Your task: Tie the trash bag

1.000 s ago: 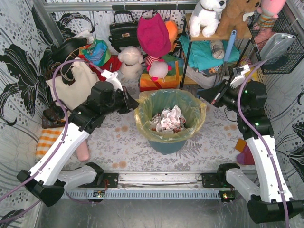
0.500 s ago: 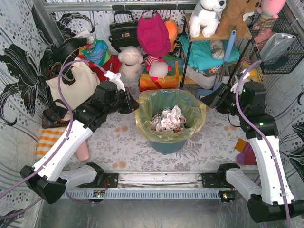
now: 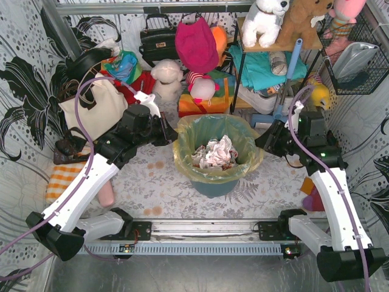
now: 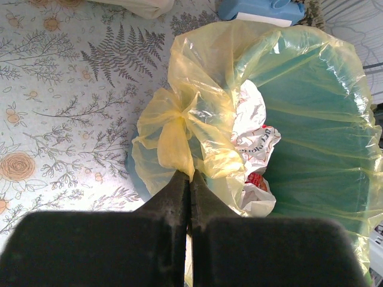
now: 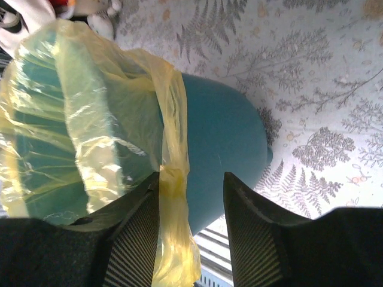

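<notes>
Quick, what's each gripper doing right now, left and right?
Left gripper: closed, pinching a gathered fold of the trash bag.
Right gripper: open, with a strip of the bag's rim between its fingers, not pinched.

Pinched end of trash bag [image 4: 177, 140] out of sight between left jaws

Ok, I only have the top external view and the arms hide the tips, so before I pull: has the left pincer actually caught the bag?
Observer: Yes. In the left wrist view the left pincer is shut on a bunched fold at the rim of the trash bag.
Operator: And the right one?
Observer: The right pincer is open; a strip of the rim runs between its fingers, unclamped.
Operator: Where does that strip lie?
Observer: Down the outside of the teal bin.
</notes>
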`<state>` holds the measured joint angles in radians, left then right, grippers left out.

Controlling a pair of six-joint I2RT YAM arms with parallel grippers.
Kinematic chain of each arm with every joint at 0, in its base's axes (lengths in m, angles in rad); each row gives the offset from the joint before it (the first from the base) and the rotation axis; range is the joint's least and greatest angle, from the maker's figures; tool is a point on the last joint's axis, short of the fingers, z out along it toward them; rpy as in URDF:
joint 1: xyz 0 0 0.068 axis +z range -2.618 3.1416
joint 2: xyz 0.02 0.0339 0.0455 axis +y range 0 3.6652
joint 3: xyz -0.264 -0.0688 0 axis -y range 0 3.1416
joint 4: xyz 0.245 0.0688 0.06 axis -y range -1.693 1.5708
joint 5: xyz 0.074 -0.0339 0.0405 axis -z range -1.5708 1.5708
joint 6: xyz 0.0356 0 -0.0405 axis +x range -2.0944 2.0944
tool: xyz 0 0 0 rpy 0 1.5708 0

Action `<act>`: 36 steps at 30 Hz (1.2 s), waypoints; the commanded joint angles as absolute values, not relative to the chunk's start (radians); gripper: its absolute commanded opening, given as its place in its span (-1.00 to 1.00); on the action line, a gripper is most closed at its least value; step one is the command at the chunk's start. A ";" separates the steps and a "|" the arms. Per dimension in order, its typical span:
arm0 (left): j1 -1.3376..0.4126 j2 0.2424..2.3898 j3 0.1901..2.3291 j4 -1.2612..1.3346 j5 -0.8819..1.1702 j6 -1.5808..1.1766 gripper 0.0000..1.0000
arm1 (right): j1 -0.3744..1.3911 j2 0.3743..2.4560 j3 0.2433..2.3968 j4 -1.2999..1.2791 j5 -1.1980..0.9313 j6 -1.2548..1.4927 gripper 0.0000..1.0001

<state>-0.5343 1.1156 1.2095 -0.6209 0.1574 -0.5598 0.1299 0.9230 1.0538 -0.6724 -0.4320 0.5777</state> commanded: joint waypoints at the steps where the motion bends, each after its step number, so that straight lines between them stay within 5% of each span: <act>1: -0.534 1.114 1.201 -0.578 0.171 -0.547 -0.87 | 0.133 0.940 1.000 -0.611 -0.519 0.570 -0.19; 6: -0.534 1.104 1.186 -0.600 0.193 -0.554 -0.86 | 0.133 0.921 0.993 -0.616 -0.521 0.575 -1.00; 16: -0.533 1.041 1.081 -0.713 0.445 -0.549 -0.86 | 0.133 0.910 1.077 -0.785 -0.585 0.494 -1.00; 36: -0.405 1.060 1.212 -0.825 0.732 -0.524 -0.90 | 0.133 1.051 1.448 -0.943 -0.584 0.470 -1.00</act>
